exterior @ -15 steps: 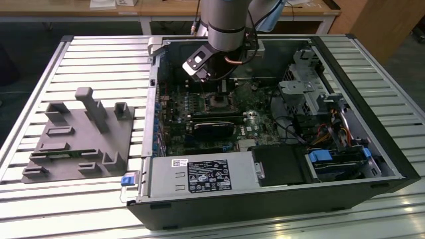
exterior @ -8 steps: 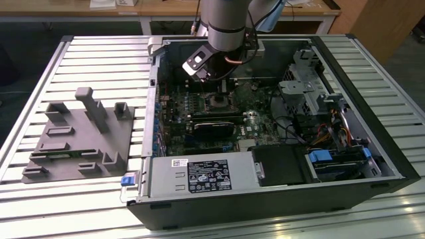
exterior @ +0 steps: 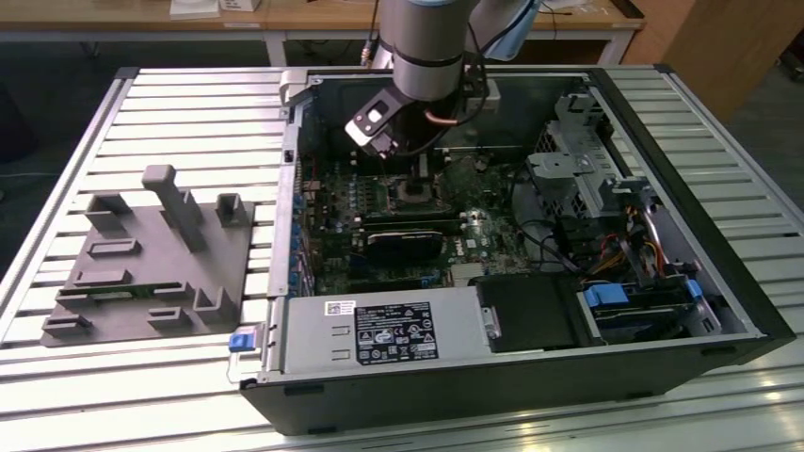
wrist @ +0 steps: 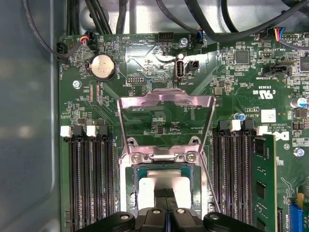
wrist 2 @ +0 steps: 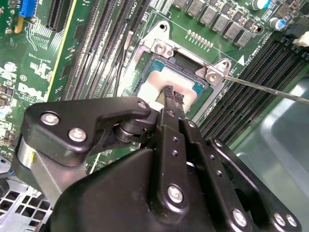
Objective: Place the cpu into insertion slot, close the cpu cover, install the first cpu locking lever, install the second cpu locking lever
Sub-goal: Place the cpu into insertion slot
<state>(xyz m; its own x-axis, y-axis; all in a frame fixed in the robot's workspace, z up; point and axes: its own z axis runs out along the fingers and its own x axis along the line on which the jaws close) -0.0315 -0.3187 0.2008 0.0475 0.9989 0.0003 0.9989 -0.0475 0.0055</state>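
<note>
The cpu [wrist 2: 155, 83] lies flat in the insertion slot [wrist 2: 155, 59], its pale face up; it also shows in the first wrist view as the cpu [wrist: 149, 186] inside the insertion slot [wrist: 132, 186]. My gripper [wrist 2: 173, 95] is shut, its two black fingertips pressed together with their tips on or just above the chip's face. The cpu cover [wrist: 166, 102] stands swung open past the socket's hinge. A thin locking lever [wrist 2: 270, 90] sticks out free beside the socket. In the exterior view my gripper [exterior: 421, 171] hangs inside the open computer case over the socket.
Long black memory slots [wrist: 89, 179] flank the socket, with a green memory stick [wrist: 263, 183] in one. A coin battery [wrist: 103, 66] and cables sit past the cover. A black card [exterior: 402, 245], power supply [exterior: 377, 330] and drive cage [exterior: 585, 160] crowd the case. A grey fixture [exterior: 151, 264] lies on the table.
</note>
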